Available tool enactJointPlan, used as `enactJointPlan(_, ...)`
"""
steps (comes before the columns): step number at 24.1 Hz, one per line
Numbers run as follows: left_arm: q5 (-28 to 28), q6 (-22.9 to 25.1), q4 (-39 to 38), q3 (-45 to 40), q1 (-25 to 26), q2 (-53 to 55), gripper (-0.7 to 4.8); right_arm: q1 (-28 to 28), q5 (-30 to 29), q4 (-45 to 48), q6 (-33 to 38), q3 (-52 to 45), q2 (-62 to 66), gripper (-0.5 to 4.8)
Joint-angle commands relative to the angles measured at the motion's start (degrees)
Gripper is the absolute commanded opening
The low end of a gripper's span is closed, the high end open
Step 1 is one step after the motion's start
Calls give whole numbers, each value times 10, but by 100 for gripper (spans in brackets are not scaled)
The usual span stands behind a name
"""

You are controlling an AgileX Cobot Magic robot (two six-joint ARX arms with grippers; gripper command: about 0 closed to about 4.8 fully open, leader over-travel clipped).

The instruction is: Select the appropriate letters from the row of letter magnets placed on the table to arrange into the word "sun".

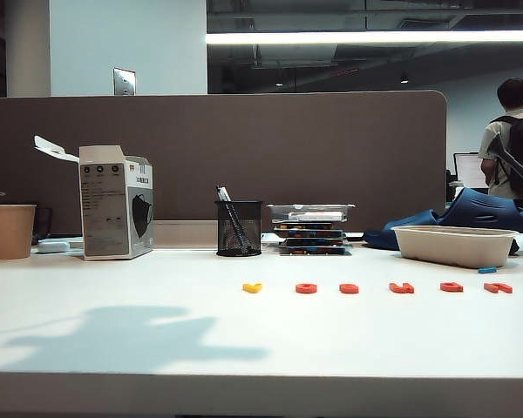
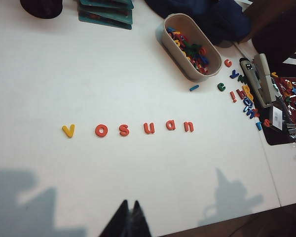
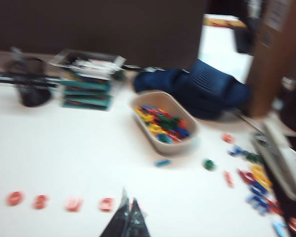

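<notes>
Plastic [image 2: 123, 130] beyond left hand [image 2: 129, 217], right hand [image 3: 128, 217]

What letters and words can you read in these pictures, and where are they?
"v o s u a n": the row of letter magnets on the table, yellow v first, the rest orange-red.
"!": a red magnet beside the tub of letters.
White box in the exterior view: print too small to read.
Loose coloured letters near the stapler: too jumbled to read.

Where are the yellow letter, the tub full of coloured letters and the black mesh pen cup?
yellow letter [image 2: 68, 130]: left wrist view, middle of the V.
tub of letters [image 2: 176, 20]: left wrist view, its beige rim.
mesh pen cup [image 1: 239, 231]: exterior view, its front wall.
</notes>
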Motion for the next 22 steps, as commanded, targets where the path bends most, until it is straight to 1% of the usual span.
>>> enactJointPlan(1, -4, 2, 3, 2, 0, -2, -4, 43, -23, -7, 16, 73, 85, -2)
enactJointPlan(5, -3, 2, 4, 2, 0, -2, -4, 126, -22, -22, 81, 152, 240, -1)
enactJointPlan(7, -3, 2, 4, 2, 0, -2, -4, 162, -22, -24, 84, 180, 315, 0)
enactJointPlan(8, -3, 2, 4, 2, 0, -2, -4, 178, -22, -24, 87, 192, 356, 5)
enactJointPlan(9, -3, 2, 4, 2, 0, -2, -4, 189, -19, -21, 95, 202, 391, 41)
enactJointPlan(10, -4, 2, 4, 2, 0, -2, -4, 195, -18, -20, 96, 209, 415, 81)
enactJointPlan(11, -4, 2, 5, 2, 0, -2, -4, 204, -4, -21, 104, 226, 466, 144)
enactJointPlan(13, -3, 2, 5, 2, 0, -2, -4, 223, 14, -20, 128, 255, 551, 154)
enactJointPlan(16, -3, 2, 6, 2, 0, -2, -4, 236, 16, -20, 155, 292, 641, 160)
enactJointPlan(21, -3, 2, 5, 2, 0, -2, -4, 244, 16, -7, 167, 305, 703, 164)
enactJointPlan(22, -4, 2, 5, 2, 0, -2, -4, 246, 16, -4, 179, 305, 721, 184)
